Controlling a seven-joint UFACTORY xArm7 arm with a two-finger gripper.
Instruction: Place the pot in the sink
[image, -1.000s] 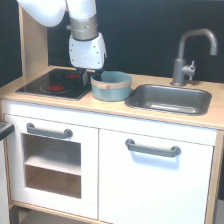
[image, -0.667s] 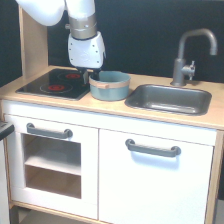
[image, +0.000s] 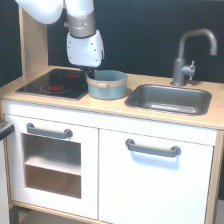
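Pot (image: 107, 84): round teal w/ tan band, beside rect. grey metal sink (image: 169, 99).

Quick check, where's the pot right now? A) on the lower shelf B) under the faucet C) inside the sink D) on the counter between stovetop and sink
D: the pot sits on the counter, at the stovetop's edge, with the sink empty beside it.

A black flat stovetop with red rings (image: 52, 84) lies at nine o'clock on the pale wooden surface (image: 112, 110). Below, at seven o'clock, a white oven door with a grey bar handle (image: 49, 132); at five o'clock, a white cupboard door with a grey handle (image: 152, 148).
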